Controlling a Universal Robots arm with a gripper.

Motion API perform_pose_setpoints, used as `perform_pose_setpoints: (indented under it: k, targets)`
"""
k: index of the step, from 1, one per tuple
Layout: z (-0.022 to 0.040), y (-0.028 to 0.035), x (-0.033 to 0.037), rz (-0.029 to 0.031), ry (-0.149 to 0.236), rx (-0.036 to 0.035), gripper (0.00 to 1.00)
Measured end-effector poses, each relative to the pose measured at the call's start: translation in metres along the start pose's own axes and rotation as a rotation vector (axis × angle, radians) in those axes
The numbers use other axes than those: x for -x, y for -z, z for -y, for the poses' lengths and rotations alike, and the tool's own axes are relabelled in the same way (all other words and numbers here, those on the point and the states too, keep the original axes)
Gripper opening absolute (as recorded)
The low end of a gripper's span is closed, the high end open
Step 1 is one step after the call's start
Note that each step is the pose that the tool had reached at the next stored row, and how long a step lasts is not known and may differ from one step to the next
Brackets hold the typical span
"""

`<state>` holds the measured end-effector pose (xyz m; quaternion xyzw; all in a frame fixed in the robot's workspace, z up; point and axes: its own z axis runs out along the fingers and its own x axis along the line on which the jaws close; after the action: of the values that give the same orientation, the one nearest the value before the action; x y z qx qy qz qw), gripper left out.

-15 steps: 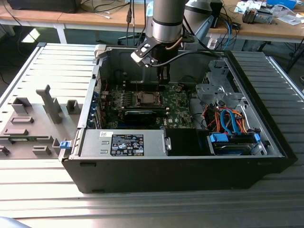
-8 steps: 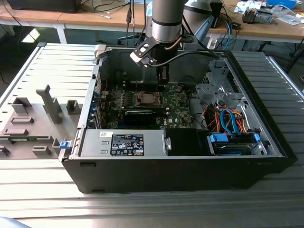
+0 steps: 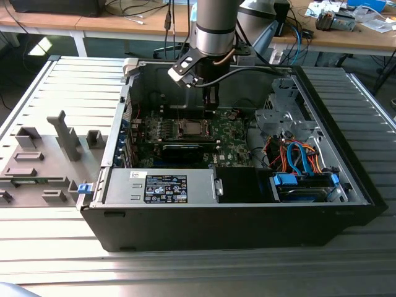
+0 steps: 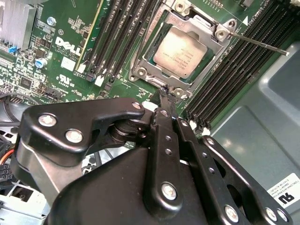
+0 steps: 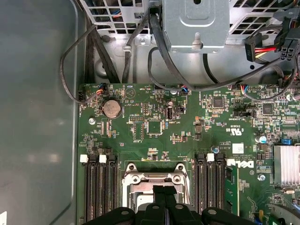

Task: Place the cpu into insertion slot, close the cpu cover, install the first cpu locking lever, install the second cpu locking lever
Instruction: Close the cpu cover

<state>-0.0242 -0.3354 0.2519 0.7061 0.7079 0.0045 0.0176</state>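
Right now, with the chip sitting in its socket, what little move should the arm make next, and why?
Probably a short shift down, at the socket edge away from the thin lever, I'd judge. The cpu already sits framed by the lowered cpu cover, yet that lever juts out over the memory slots, seemingly unlatched, while the shut gripper hovers at the socket's opposite edge.

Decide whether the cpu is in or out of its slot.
In: the cpu lies flat within the insertion slot, silvery top facing up.
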Motion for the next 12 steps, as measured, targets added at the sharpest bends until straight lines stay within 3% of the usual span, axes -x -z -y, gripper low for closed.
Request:
perform_pose_setpoints:
  k: [7, 12]
  targets:
    - [0.0017, -0.0005, 0.0, -0.0008, 0.0, 0.0, 0.11]
    - [0.0017, -0.0006, 0.0, -0.0047, 0.0, 0.0001, 0.11]
